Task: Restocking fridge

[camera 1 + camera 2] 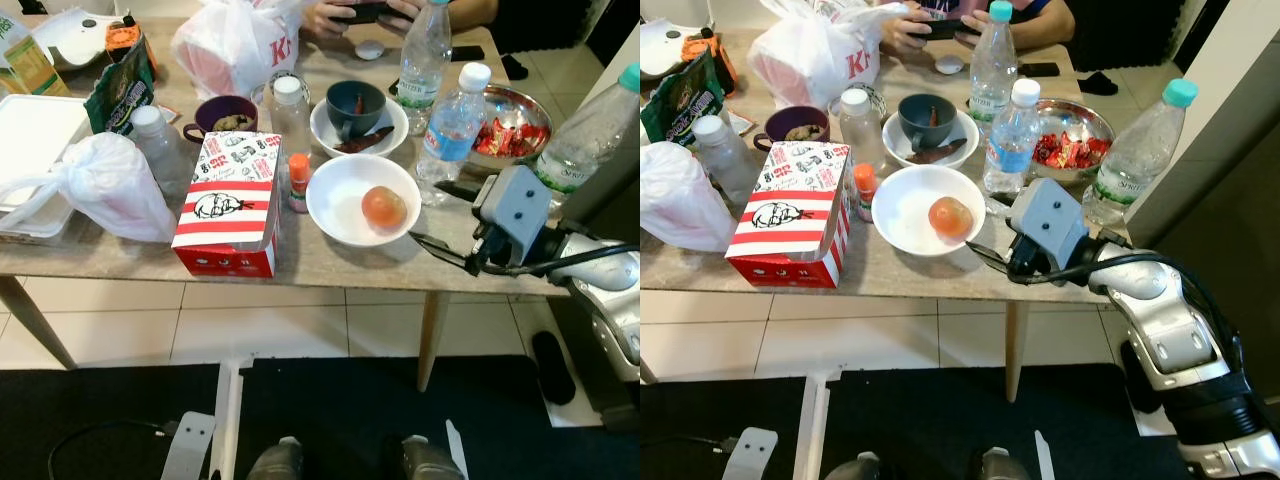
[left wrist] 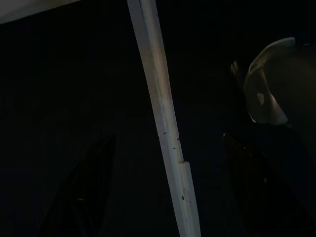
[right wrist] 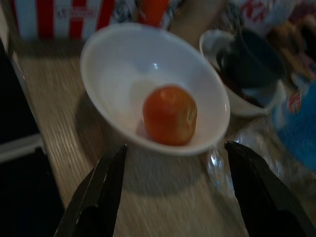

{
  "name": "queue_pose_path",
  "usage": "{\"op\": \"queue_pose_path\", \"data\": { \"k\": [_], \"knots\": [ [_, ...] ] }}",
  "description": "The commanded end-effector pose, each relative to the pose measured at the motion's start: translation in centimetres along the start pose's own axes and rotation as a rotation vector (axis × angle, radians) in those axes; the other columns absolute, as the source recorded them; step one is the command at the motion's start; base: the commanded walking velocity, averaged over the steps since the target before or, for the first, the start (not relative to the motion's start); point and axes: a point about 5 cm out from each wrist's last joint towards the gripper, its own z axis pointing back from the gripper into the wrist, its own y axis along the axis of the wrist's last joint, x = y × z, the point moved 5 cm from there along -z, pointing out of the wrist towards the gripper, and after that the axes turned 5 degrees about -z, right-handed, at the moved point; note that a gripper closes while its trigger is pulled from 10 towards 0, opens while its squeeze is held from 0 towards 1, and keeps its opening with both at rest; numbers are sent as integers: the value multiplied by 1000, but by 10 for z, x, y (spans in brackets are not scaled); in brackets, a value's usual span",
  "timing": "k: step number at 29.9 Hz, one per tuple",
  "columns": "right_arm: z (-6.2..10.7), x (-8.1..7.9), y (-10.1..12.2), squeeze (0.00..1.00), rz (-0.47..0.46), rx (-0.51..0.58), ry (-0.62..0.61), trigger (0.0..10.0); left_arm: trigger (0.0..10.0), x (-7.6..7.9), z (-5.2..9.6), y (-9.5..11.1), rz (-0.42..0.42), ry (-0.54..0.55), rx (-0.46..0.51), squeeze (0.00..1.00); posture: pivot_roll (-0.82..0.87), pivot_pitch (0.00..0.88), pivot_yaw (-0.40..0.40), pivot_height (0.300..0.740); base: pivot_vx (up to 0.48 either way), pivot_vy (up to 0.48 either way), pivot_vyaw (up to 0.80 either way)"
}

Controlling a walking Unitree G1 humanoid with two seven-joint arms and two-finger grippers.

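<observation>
I see my right gripper point(image 1: 440, 215) at the front edge of the desk point(image 1: 330, 262), fingers spread wide and holding nothing, pointing at the white bowl point(image 1: 345, 210) just beside it. The tomato point(image 1: 384, 207) sits inside that bowl, near the front edge, with a red-striped box point(image 1: 228, 203) close by on its other side and a small bottle point(image 1: 298, 182) between them. My left arm hangs in the dark, and I cannot tell if that gripper is spread or closed.

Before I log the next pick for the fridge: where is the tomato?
The tomato lies in the white bowl near the table's front edge, right of the striped box, just ahead of the open right hand.
</observation>
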Motion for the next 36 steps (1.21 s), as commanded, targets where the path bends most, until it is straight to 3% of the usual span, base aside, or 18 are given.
{"op": "queue_pose_path", "data": {
  "k": [1,10,16,22,23,24,25,26,27,36],
  "knots": [
    [-2,-1,-18,0,0,-82,-5,10000,10000,-1,3,-13,-1,2,-32,0,-74,205,-18,723,0,0,0],
    [-14,8,-43,0,162,-196,-71,10000,10000,0,3,-10,5,2,-26,0,-72,204,-22,723,0,0,0],
    [-38,14,-33,0,265,-156,-166,10000,10000,3,2,-9,9,-1,-20,0,-71,203,-25,723,0,0,0],
    [-46,13,-33,0,279,-162,-174,10000,10000,4,2,-8,10,-2,-18,0,-68,204,-27,723,0,0,0],
    [-49,12,-37,0,285,-178,-168,8745,10000,4,2,-8,12,-2,-18,0,-67,205,-29,723,0,0,0],
    [-49,12,-37,0,285,-178,-168,8745,10000,4,2,-8,12,-2,-18,0,-67,205,-29,723,0,0,0],
    [-51,10,-43,0,287,-205,-156,3843,10000,5,2,-8,13,-2,-17,0,-67,206,-30,723,0,0,0],
    [-51,10,-43,0,287,-205,-156,3843,10000,5,2,-8,13,-2,-17,0,-67,206,-30,723,0,0,0],
    [-51,10,-49,0,294,-230,-147,0,10000,5,2,-8,14,-2,-17,0,-66,206,-31,723,0,0,0],
    [-47,22,-53,0,321,-235,-203,0,10000,7,2,-9,16,-3,-15,0,-68,205,-33,723,0,0,0]
  ]
}}
